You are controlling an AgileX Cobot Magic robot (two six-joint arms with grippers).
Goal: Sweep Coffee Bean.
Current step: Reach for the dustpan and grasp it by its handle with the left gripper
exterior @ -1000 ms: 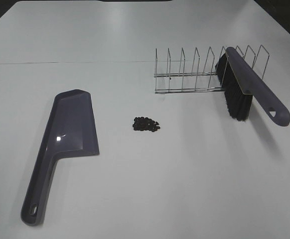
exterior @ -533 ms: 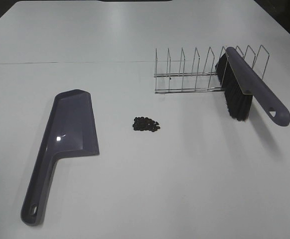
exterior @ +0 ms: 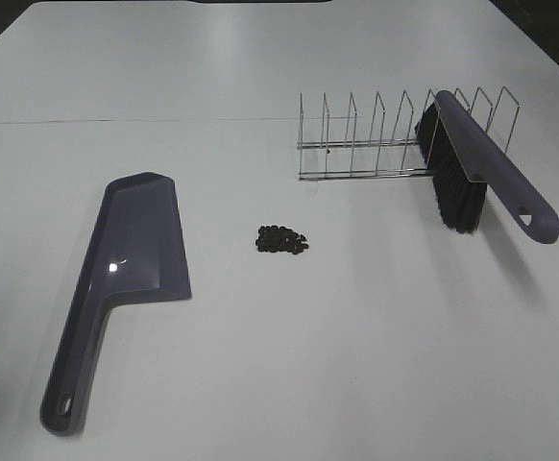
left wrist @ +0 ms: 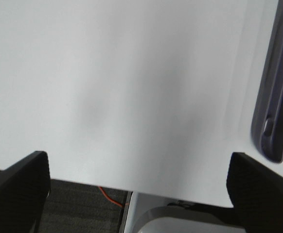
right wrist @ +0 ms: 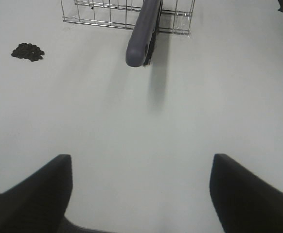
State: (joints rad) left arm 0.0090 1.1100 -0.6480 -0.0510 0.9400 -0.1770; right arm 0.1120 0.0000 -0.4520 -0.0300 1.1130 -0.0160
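Both grippers are released: the left gripper has its two dark fingers wide apart above the white table, near its front edge, and the right gripper is spread in the same way over bare table surface. Neither one touches any object.

The coffee bean pile lies in one small tight cluster near the middle of the table, flat on the surface. To its left, well apart, lies the purple dustpan, with its handle toward the front edge; the handle end is beside the left gripper. Behind the beans and to the right stands the wire rack. The purple brush leans in the right end of this rack, black bristles downward, and its handle points toward the right gripper, raised off the table.
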